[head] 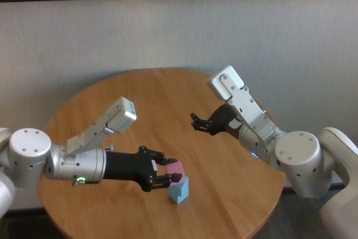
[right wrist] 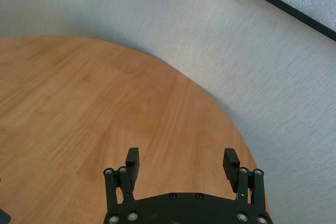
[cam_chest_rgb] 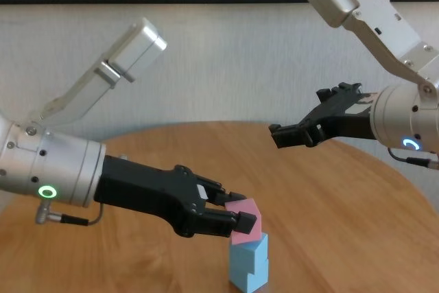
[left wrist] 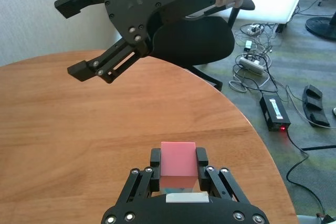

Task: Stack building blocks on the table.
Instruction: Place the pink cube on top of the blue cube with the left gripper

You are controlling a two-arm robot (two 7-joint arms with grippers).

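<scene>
The left gripper [cam_chest_rgb: 236, 219] squeezes the pink block [cam_chest_rgb: 245, 227], which sits tilted on top of two light blue blocks [cam_chest_rgb: 248, 264] stacked near the front of the round wooden table [head: 140, 90]. The right gripper [cam_chest_rgb: 288, 135] hangs in the air above the table, spread wide and holding nothing.

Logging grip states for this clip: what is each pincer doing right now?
Left pincer: closed on the pink block, which sits atop the blue stack.
Right pincer: open, empty, hovering above the table.
</scene>
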